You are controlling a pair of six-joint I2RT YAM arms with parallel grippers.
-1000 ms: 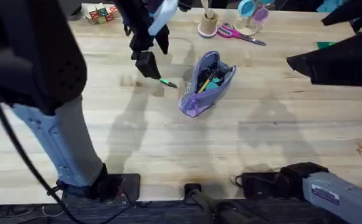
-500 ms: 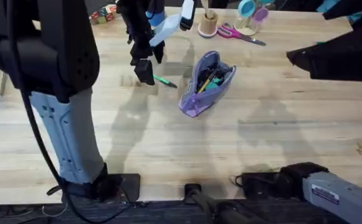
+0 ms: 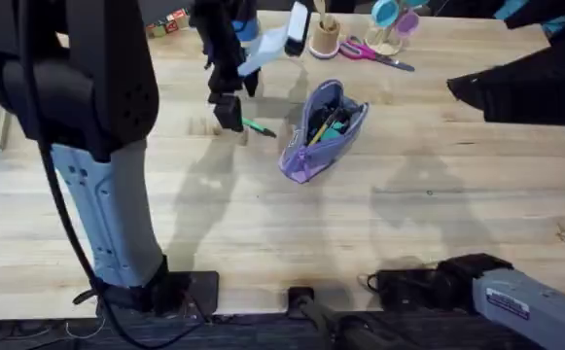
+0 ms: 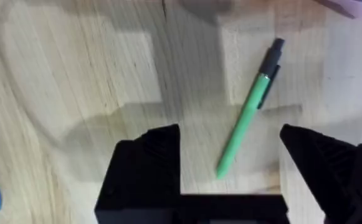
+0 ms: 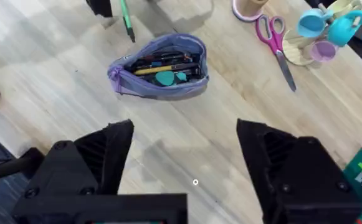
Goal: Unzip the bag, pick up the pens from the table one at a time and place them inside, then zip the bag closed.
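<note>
The purple bag (image 3: pixel 323 129) lay unzipped near the middle of the table (image 3: pixel 263 224), its mouth gaping. In the overhead view its contents read as a dark jumble with a yellow stick and a teal spot; the right wrist camera showed more: a yellow-tan pencil, dark pens and a teal piece lying lengthwise inside the bag (image 5: pixel 161 67).

The green pen (image 3: pixel 258 126) lay flat on the wood just at the bag's 9 o'clock, apart from it. From overhead the left gripper (image 3: pixel 229 114) covered the pen's far end. The left wrist camera gave the clearer look: the green pen (image 4: pixel 249 109) with a dark clip end, lying slantwise, its green tip between the two black fingers (image 4: pixel 146 162), which stood wide apart and did not touch it.

The right gripper (image 5: pixel 184 155) hung well clear of the bag with its fingers spread open, holding nothing. Its camera also caught pink-handled scissors (image 5: pixel 274 40), which overhead sat at the bag's 1 o'clock near the table's far edge.
</note>
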